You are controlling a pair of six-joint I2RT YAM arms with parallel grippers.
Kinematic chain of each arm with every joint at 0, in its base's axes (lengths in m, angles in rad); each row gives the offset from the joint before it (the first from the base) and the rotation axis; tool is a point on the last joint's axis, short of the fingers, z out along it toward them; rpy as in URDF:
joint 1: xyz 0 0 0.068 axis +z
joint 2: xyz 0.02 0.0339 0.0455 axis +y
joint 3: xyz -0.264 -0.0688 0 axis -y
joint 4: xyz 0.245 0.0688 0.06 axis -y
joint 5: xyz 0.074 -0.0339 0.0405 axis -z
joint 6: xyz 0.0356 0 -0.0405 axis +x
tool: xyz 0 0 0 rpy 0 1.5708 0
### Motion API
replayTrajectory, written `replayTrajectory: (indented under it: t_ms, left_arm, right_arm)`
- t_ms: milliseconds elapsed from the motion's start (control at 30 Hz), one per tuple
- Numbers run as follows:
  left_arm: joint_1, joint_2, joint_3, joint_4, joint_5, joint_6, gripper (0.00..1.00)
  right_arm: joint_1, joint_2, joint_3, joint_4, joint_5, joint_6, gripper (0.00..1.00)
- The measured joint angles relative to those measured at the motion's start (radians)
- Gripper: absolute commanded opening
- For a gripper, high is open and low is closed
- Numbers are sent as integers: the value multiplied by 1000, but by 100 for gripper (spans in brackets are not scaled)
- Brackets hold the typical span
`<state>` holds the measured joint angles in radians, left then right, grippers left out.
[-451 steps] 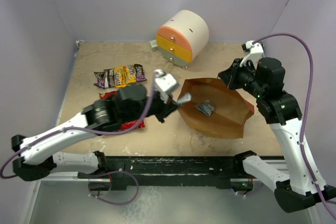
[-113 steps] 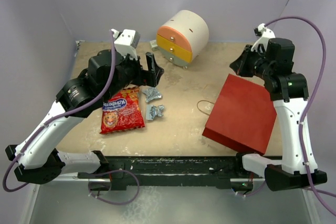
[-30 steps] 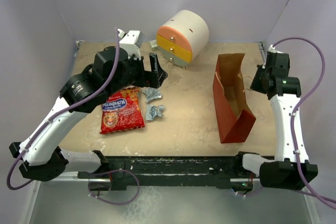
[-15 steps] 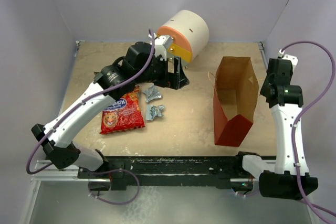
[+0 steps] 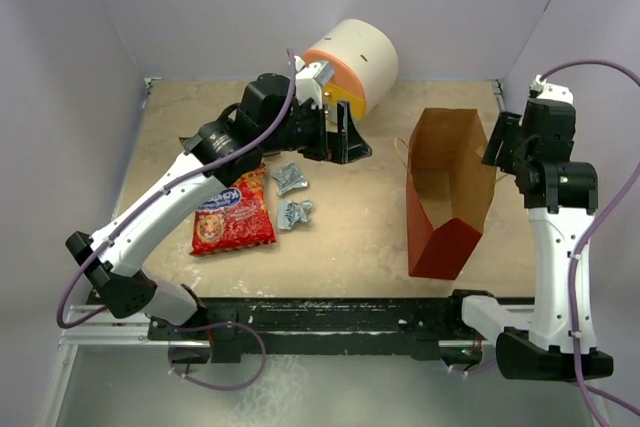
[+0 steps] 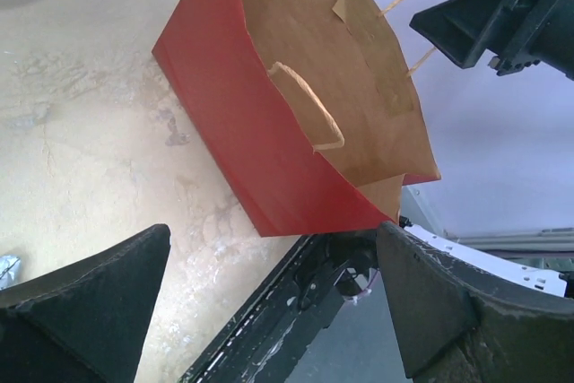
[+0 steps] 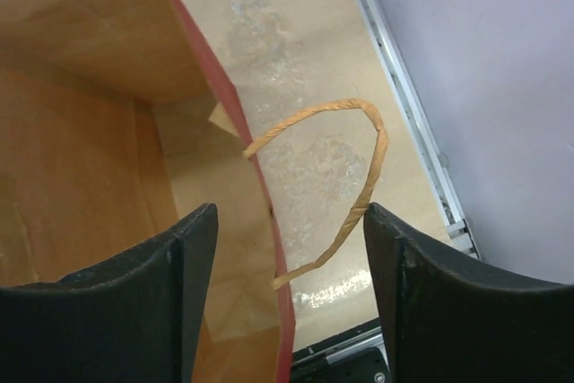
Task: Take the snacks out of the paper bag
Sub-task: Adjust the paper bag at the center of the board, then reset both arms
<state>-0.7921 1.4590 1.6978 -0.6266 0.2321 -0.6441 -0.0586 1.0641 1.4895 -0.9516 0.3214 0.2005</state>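
The paper bag [image 5: 447, 247] stands upright right of centre, red outside, brown inside, mouth open upward; no snack shows inside it. A red crisp packet [image 5: 233, 213] and two silver foil packets [image 5: 291, 178] [image 5: 297, 212] lie on the table to the left. My left gripper [image 5: 345, 142] hangs open between the foil packets and the bag, holding nothing; its wrist view shows the bag's red side [image 6: 260, 159] ahead. My right gripper [image 7: 287, 293] is open above the bag's right wall, which runs between its fingers along with the string handle [image 7: 354, 186], ungripped.
A round white cabinet [image 5: 350, 67] with orange-yellow drawers stands at the back, just behind my left wrist. The purple walls close in on three sides. The table's right rail [image 7: 404, 105] runs close beside the bag.
My right gripper has opened and let go of the bag's wall, lifting slightly. My left arm has swung right from the back left toward the bag. The bag has turned slightly and stays upright.
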Motion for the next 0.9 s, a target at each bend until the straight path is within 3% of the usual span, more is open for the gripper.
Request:
replayTrajectory:
  t_ms: [233, 400, 667, 900]
  left_arm:
    - [26, 15, 12, -5, -6, 14, 99]
    - [108, 21, 151, -100, -81, 97, 99]
    - [174, -23, 532, -247, -328, 305, 99]
    - [172, -244, 576, -267, -515, 420, 99]
  right_arm:
    - [0, 14, 155, -51, -129, 6, 100]
    - [1, 13, 334, -10, -311, 4, 100]
    - [2, 69, 744, 12, -525, 37, 100]
    - [2, 10, 855, 67, -602, 88, 99]
